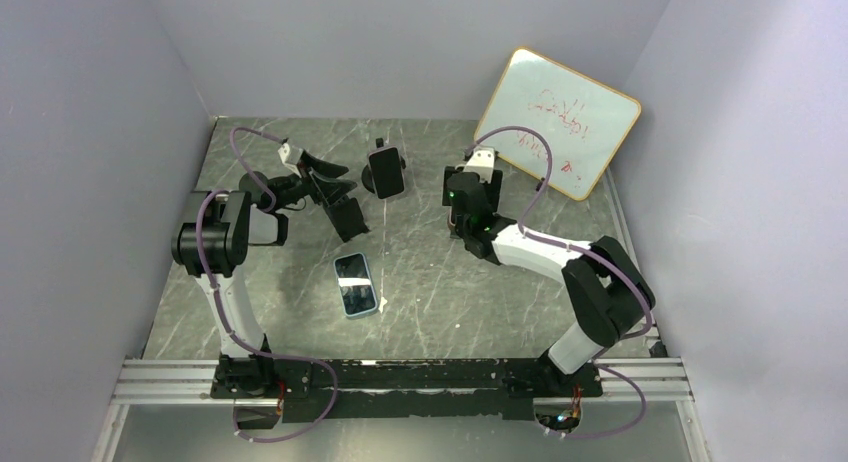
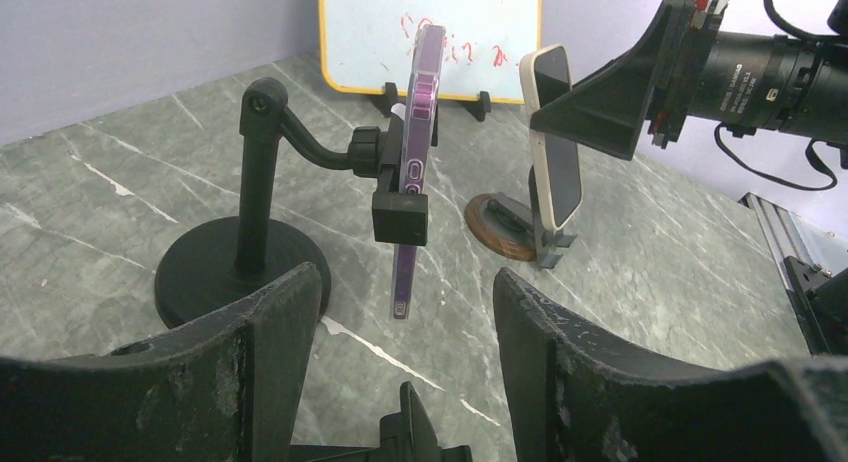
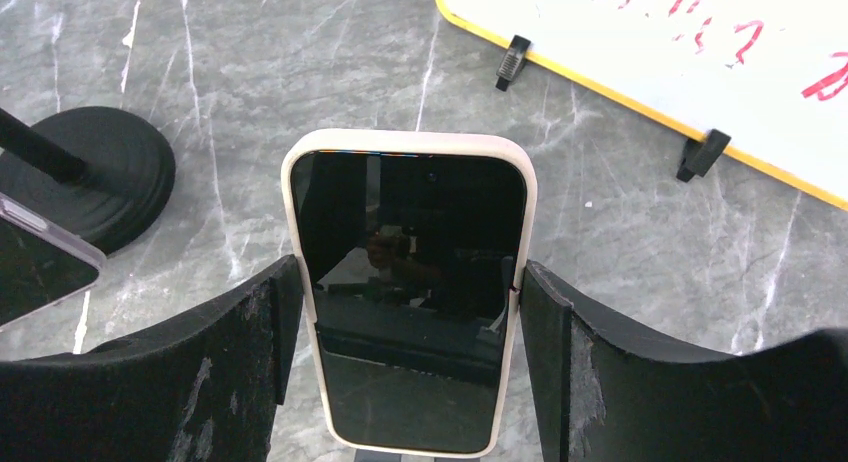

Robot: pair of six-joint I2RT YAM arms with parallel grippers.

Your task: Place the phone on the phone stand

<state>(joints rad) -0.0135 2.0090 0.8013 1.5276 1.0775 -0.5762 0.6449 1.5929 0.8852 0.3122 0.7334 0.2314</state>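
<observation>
A cream-cased phone (image 3: 408,232) stands upright with its dark screen towards the right wrist camera. Its lower end rests in a small grey stand (image 2: 545,247) with a round brown base (image 2: 497,227). My right gripper (image 3: 410,282) is shut on it, one finger against each long edge. In the left wrist view the cream phone (image 2: 556,152) shows edge-on, partly behind the right gripper. A purple-cased phone (image 2: 415,132) is clamped on a black gooseneck stand (image 2: 245,272). My left gripper (image 2: 408,302) hangs open just short of it, with nothing between its fingers.
A third phone in a light blue case (image 1: 355,284) lies flat, screen up, near the middle of the table. A yellow-framed whiteboard (image 1: 557,122) leans at the back right. Grey walls close in the left, right and back sides.
</observation>
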